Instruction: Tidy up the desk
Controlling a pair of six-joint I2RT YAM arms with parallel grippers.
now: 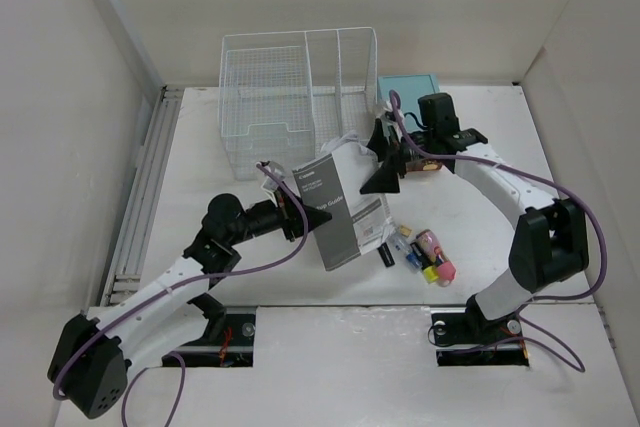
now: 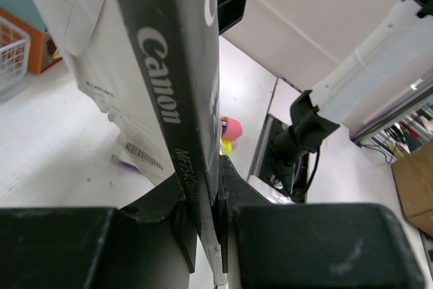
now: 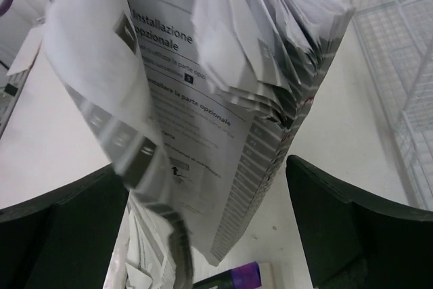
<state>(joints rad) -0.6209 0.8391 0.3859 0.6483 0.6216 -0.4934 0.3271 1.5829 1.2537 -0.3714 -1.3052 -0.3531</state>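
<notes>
On the white desk [image 1: 480, 147] my left gripper [image 1: 293, 212] is shut on the spine of a grey Canon manual [image 1: 338, 212] and holds it up on edge. The left wrist view shows the manual's [image 2: 169, 86] spine pinched between my fingers [image 2: 206, 218]. My right gripper [image 1: 378, 159] is at the manual's far end, open. In the right wrist view its fanned, blurred pages [image 3: 270, 99] hang loose between the wide-apart fingers [image 3: 206, 214], which do not grip them.
A white wire-mesh organizer [image 1: 300, 97] stands at the back, a teal box [image 1: 410, 87] to its right. Pink and yellow markers [image 1: 435, 257] and small items lie near the right arm. A purple-tipped item [image 3: 233, 277] lies under the pages. A ribbed rail [image 1: 140, 197] runs along the left edge.
</notes>
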